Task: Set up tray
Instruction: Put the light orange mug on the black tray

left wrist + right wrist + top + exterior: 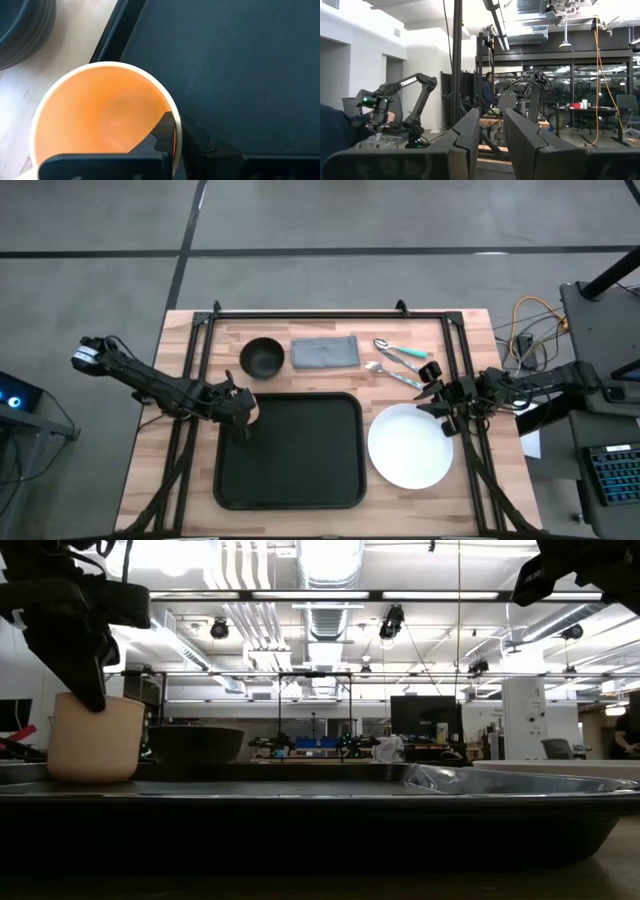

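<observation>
High view shows the wooden worktop [150,480] as the biggest surface, with the black tray [300,450] lying flat on it, just to the right of the left hand [240,412] and reaching from there toward the near edge. That left hand sits at the tray's far left corner, clenched on the rim of a pale cup [100,115]: in the left wrist view one finger [165,131] is inside the cup wall and the other outside it. The cup stands upright right at the tray's rim; whether its base is on the tray floor or on the wood beside it cannot be told for certain, though the low view shows the cup [95,738] level with the tray's far side.

Next in size, a round white plate [410,446] lies on the worktop directly below the right hand [440,402], between that hand and the tray. The right hand hovers above the plate's far edge; its fingers [470,135] stand a little apart with nothing between them, so it is released.

Beyond the left hand, toward the far side, sits a dark bowl [262,357], and a folded grey cloth [324,352] lies just beside it. Smallest, some cutlery with teal handles [400,360] lies just beyond the right hand
</observation>
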Motion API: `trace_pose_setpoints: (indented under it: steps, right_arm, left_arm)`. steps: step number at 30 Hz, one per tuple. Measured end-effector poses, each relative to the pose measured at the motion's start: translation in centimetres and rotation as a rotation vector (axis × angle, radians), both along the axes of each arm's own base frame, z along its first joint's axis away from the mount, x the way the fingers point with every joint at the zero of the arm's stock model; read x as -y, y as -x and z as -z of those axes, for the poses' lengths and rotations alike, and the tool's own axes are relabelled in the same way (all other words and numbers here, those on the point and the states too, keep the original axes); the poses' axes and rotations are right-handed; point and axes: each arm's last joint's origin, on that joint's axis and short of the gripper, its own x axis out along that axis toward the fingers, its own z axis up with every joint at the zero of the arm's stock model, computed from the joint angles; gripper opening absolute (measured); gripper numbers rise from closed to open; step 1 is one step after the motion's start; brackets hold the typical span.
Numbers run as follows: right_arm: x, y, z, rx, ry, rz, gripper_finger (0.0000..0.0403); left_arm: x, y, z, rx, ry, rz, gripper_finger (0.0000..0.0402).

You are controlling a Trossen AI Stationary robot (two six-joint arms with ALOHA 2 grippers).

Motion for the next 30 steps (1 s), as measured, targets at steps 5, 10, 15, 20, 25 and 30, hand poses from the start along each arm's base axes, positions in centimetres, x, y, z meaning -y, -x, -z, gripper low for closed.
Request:
trace_pose_setpoints:
  steps: [5, 10, 15, 20, 25, 30]
  right_arm:
    - [0.0, 0.0, -0.01, 0.0, 0.0, 0.0, 0.0071]
    - [0.0, 0.0, -0.02, 0.001, 0.0, 0.0, 0.0069]
    - [0.0, 0.0, -0.01, 0.0, 0.0, 0.0, 0.0074]
    - [0.0, 0.0, 0.0, 0.0, 0.0, 0.0, 0.0079]
    - [0.0, 0.0, -0.01, 0.001, 0.0, 0.0, 0.0077]
    - [0.0, 0.0, -0.01, 0.001, 0.0, 0.0, 0.007]
  left_arm:
    - [-0.06, 0.16, 0.31, -0.013, -0.005, -0.001, 0.0006]
    - [-0.08, 0.2, 0.37, -0.02, -0.008, 0.004, 0.0008]
    - [-0.07, 0.21, 0.39, -0.027, -0.023, 0.042, 0.0008]
    - [-0.07, 0.21, 0.39, -0.027, -0.023, 0.043, 0.0009]
    - [-0.07, 0.21, 0.39, -0.027, -0.023, 0.042, 0.0009]
    - [-0.07, 0.21, 0.39, -0.027, -0.022, 0.042, 0.0009]
